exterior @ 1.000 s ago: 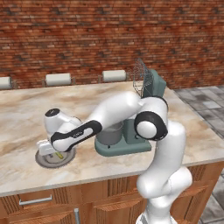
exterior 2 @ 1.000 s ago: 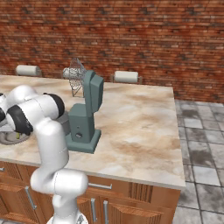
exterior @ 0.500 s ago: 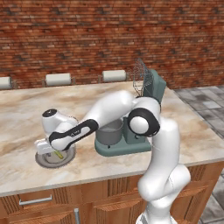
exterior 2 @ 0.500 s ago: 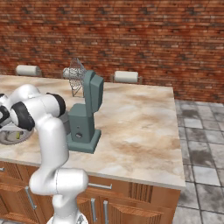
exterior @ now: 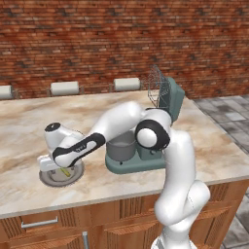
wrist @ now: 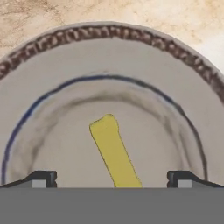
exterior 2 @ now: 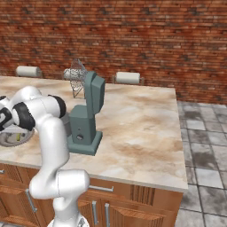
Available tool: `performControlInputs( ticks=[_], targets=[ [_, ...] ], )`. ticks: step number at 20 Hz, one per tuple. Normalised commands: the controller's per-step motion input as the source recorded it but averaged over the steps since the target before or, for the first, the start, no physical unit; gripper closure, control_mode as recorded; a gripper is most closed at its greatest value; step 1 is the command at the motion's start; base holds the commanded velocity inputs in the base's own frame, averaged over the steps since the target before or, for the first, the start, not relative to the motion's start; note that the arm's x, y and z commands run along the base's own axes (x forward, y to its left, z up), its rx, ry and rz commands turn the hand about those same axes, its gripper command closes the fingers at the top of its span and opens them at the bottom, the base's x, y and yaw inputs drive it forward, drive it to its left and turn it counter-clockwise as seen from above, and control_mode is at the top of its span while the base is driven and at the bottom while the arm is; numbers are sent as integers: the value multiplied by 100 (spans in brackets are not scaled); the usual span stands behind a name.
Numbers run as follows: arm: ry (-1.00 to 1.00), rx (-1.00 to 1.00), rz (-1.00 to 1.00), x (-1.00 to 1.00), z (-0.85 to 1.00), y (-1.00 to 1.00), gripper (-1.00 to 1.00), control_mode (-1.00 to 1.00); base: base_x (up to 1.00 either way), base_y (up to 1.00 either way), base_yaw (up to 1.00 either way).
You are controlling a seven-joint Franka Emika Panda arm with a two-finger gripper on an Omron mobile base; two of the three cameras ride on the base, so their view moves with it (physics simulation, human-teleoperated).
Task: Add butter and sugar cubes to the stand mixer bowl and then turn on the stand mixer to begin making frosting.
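Fingers (wrist: 112, 179) spread wide, nothing held; tips stand either side of the butter (wrist: 114, 153), which lies flat on the plate (wrist: 52, 87) betw. them, slightly diagonal to the finger line. In left base view the hand sits low over the plate (exterior: 48, 179) at the front-left of the worktop (exterior: 29, 126), butter (exterior: 65, 172) just visible under it.

Bowl (exterior: 121, 146) sits on the mixer (exterior: 165, 112) base, just right of the plate; mixer head tilted back, whisk (exterior: 156, 90) raised clear, so bowl mouth is open. Sugar cubes: not discernible.

Step in hand (judged): pre-grasp on butter. Nothing in bowl yet as far as can be seen.

Risks:
- Stick is thin and low. Closing too high = tips pass over it; too low = tips hit the plate and shove it.
- Diagonal lie: closure may rotate the stick instead of clamping it.
- Transfer: the forearm lies close to the bowl rim; a low swing could knock bowl or mixer.
- Release off-centre = butter lands on mixer base.
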Motion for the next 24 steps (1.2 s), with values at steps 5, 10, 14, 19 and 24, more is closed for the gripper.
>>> performControlInputs(
  ticks=[5,10,14,19,24],
  targets=[
    [0,-4,-6,3,-21,0,-100,-100,0,0,0],
    [1,-3,-5,6,-27,0,-100,-100,0,0,0],
    [4,-5,-5,2,-34,0,100,-100,0,0,0],
    [8,-4,-5,0,-38,0,100,-100,0,0,0],
    [7,-2,-4,0,-33,-1,100,-100,0,0,0]
  ],
)
